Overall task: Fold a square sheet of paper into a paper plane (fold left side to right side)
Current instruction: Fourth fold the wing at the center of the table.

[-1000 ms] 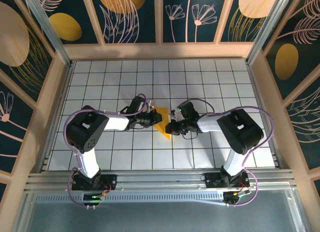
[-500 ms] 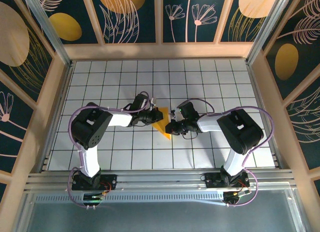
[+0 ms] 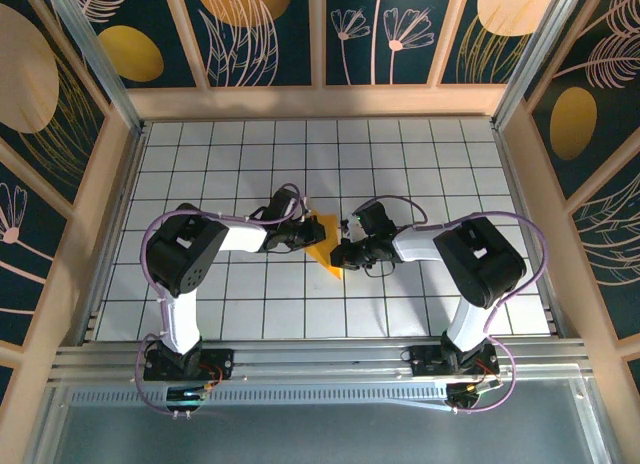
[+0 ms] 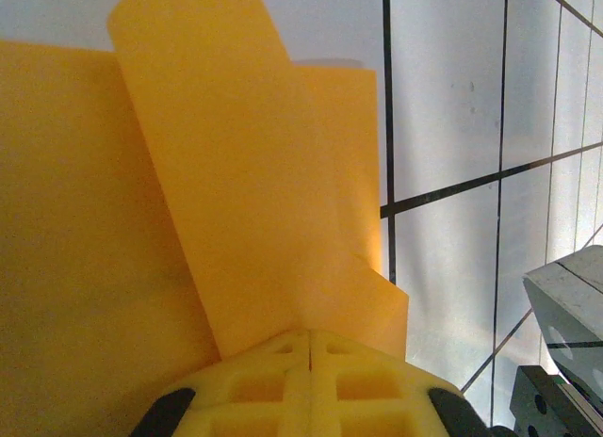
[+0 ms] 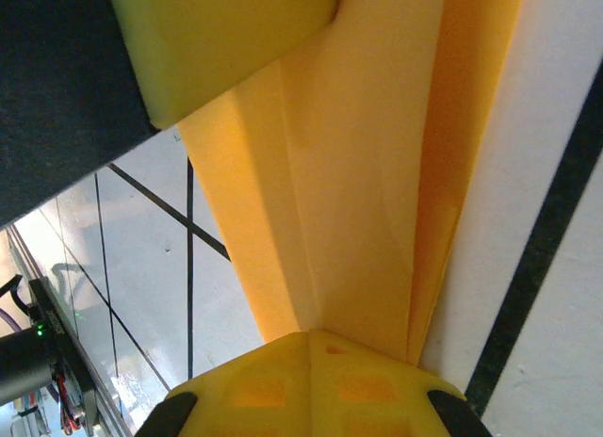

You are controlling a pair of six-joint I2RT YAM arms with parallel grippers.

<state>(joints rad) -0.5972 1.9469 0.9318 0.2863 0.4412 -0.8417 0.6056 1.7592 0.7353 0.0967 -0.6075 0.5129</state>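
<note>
White gridded bench (image 3: 420,164), dark floral walls all round, and dead centre lies the folded paper (image 3: 323,246): thin, matte orange-yellow, layered flaps tapering to a point toward the arms' bases. Its long axis runs near-to-far, slightly slanted. Left hand (image 3: 300,234) pinches its left edge, right hand (image 3: 346,252) its right, both clamped fully shut on it. Both sit equally close, so I'd expect the left side to swing rightward.

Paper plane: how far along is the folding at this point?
Done: the paper is no flat square; it is a narrow pointed wedge with overlapping layers. In hand: the left pincer and right pincer are both shut on it from opposite sides. Left: probably the last creases and letting go.
</note>
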